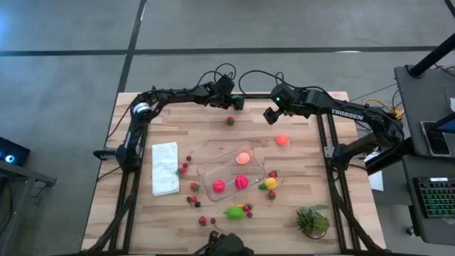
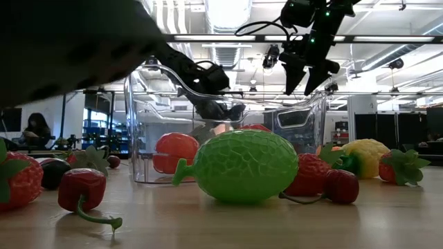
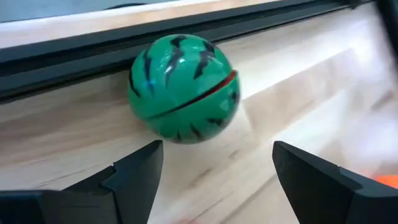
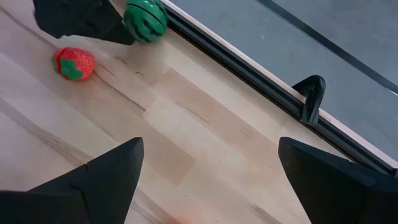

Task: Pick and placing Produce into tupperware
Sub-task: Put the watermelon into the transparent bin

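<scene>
Left gripper (image 3: 214, 174): fingers spread, nothing between them. The striped melon (image 3: 184, 88) sits just ahead of the fingertips, centred on the gap, resting on the table (image 3: 298, 93) against the dark edge rail (image 3: 74, 50). From overhead, your left gripper (image 1: 237, 103) is at the far table edge, with the melon partly visible just ahead of it there.

Right gripper (image 1: 271, 116): hangs above the table, fingers fully apart, empty. Its camera shows the melon (image 4: 145, 20) off ahead and a strawberry (image 4: 73, 64) near it.

Handling, as I judge it: the melon looks like hard, glossy toy plastic, light, round, likely to roll or squirt out of a loose pinch. A red seam runs round its middle; it may be two halves, so don't squeeze across that seam. Take it across its widest girth, fingers low on either side. The rail behind it should stop it rolling off as you come in.

The tupperware (image 1: 206, 172) lies well back toward mid-table from your left gripper, already holding a few red and orange pieces. Other produce is scattered around it.
</scene>
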Controlling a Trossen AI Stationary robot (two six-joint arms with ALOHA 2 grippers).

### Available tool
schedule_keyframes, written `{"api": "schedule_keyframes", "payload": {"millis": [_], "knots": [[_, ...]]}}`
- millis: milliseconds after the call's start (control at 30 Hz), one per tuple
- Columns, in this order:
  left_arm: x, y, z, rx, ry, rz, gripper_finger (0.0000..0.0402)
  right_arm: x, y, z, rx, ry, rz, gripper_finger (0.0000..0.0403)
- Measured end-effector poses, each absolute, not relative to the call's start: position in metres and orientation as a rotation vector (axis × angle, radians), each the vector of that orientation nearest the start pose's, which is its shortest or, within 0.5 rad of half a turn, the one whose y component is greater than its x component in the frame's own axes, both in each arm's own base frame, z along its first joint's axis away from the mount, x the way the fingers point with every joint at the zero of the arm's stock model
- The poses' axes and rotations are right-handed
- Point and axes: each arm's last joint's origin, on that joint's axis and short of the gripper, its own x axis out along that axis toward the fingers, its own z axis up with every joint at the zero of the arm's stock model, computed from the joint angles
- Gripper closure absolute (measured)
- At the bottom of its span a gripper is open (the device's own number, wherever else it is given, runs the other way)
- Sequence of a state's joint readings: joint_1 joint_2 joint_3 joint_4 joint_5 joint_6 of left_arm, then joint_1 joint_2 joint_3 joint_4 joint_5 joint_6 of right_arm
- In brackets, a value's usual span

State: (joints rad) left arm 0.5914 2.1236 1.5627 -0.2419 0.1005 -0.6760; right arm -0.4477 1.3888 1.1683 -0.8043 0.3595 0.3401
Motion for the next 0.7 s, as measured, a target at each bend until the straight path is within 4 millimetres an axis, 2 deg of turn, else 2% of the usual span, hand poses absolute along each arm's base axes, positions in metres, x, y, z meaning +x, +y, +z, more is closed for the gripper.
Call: {"api": "schedule_keyframes", "payload": {"millis": [167,400,700], "knots": [[0.3877,0.2555,0.187,-0.894,0.561,0.707,0.0114,0.2422,-0.1277,0.287,0.339,0.916,-0.907,0.0038],[0.3852,0.2542,0.1827,-0.881,0.585,0.733,0.0112,0.2421,-0.1276,0.287,0.338,0.917,-0.906,0.0038],[0.3885,0.2487,0.1828,-0.824,0.621,0.661,0.0075,0.2423,-0.1277,0.2871,0.338,0.915,-0.906,0.0038]]}}
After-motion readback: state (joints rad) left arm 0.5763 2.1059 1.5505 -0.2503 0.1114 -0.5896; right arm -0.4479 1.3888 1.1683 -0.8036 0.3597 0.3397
